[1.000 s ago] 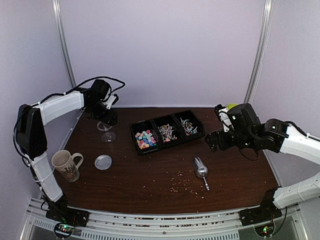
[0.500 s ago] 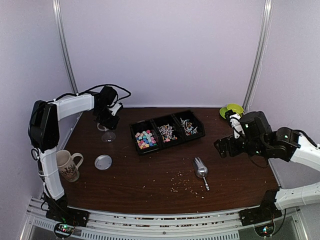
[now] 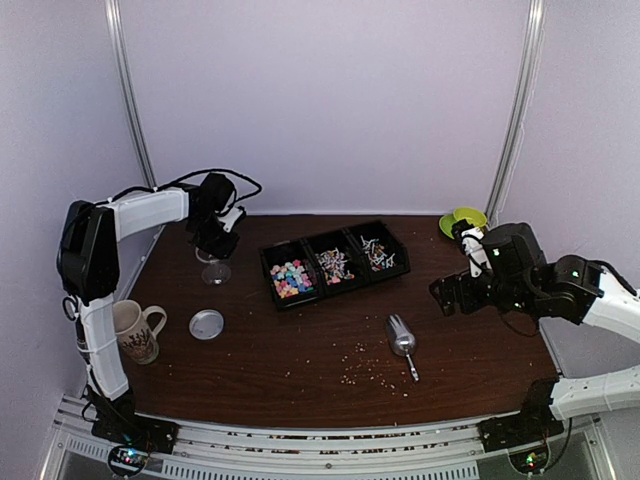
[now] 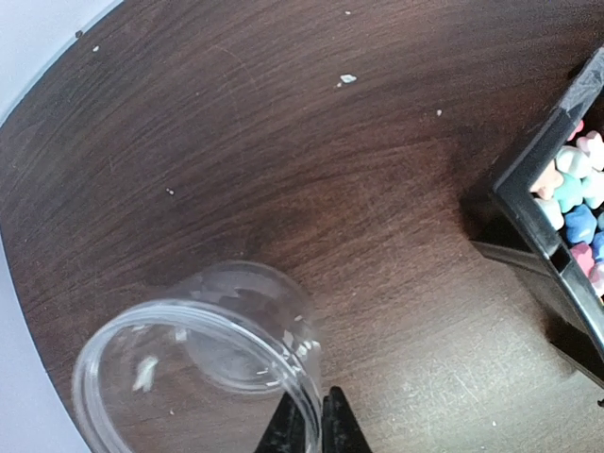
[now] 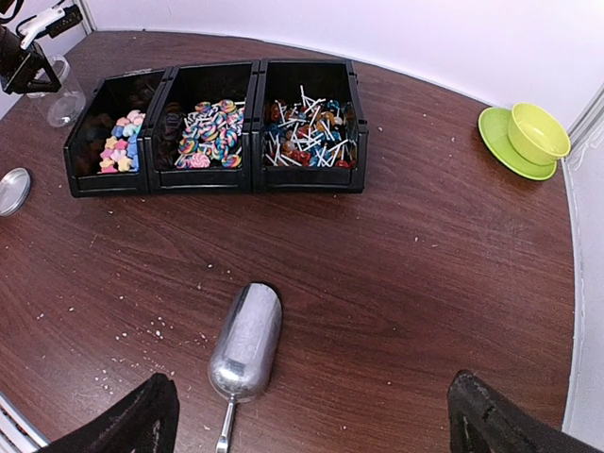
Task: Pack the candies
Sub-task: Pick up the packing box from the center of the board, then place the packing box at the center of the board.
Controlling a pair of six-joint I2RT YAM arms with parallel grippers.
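Left gripper (image 4: 309, 427): jaws drawn almost together, pinching the rim wall of the clear jar (image 4: 193, 377), which stands at the far left of the table (image 5: 425, 283). Right gripper (image 5: 316, 425): jaws spread wide, holding nothing, hovering over the right side of the table.

Candies (image 5: 203, 127): sorted into three black bins (image 5: 212, 179) set side by side at the far centre of the table.
- Left bin: chunky pastel pieces in pink, blue, yellow and green.
- Middle bin: swirl-patterned pieces in mixed colours.
- Right bin: small lollipops with round red, orange and blue heads on thin white sticks, lying crisscrossed.

View differences:
- The left wrist view alone shows the pinch on the jar rim. Of the bins it shows only one corner, with a few pastel pieces.
- The right wrist view shows the contents of all three bins. It also shows the metal scoop (image 5: 247, 344) lying nearer than the bins, mouth toward them, and the green cup (image 5: 538, 132) on its saucer (image 5: 495, 142) at the far right.
- The top view alone shows the mug (image 3: 133, 330) at the near left. A round lid (image 3: 206, 324) lies between mug and jar, and pale crumbs (image 3: 365, 365) are scattered beside the scoop.
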